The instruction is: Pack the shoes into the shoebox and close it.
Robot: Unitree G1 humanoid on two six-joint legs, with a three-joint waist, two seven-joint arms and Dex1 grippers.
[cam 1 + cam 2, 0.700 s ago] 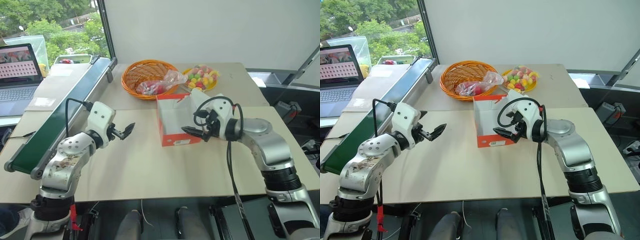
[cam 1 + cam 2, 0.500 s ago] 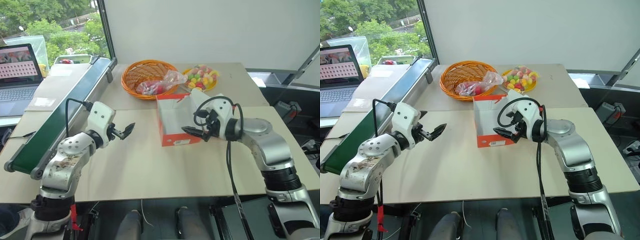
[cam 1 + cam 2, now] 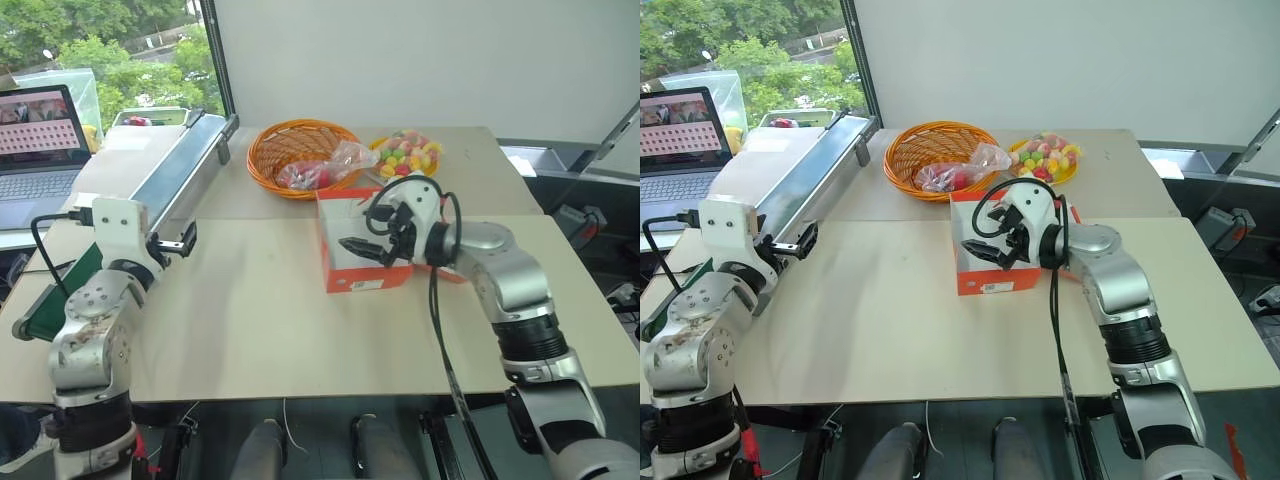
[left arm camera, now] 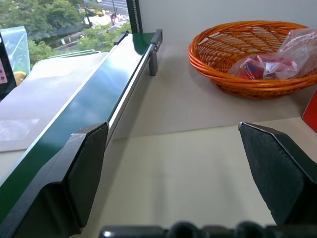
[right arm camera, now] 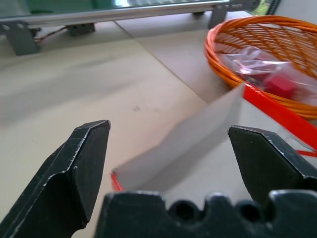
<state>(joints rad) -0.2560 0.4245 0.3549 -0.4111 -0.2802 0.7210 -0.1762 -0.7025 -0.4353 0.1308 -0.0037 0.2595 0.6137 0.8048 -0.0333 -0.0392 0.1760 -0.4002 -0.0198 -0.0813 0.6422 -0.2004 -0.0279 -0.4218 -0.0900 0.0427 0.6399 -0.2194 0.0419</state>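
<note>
Shoebox [image 3: 345,250], orange-red with white interior, sits open on the table [image 3: 260,330], just in front of the orange wicker basket [image 3: 295,150]. Right gripper [image 3: 365,250] hovers over the box opening, fingers spread wide, gripping nothing. Left gripper [image 3: 180,243] is well to the left of the box, beside the green conveyor [image 3: 170,175], fingers apart and empty.
</note>
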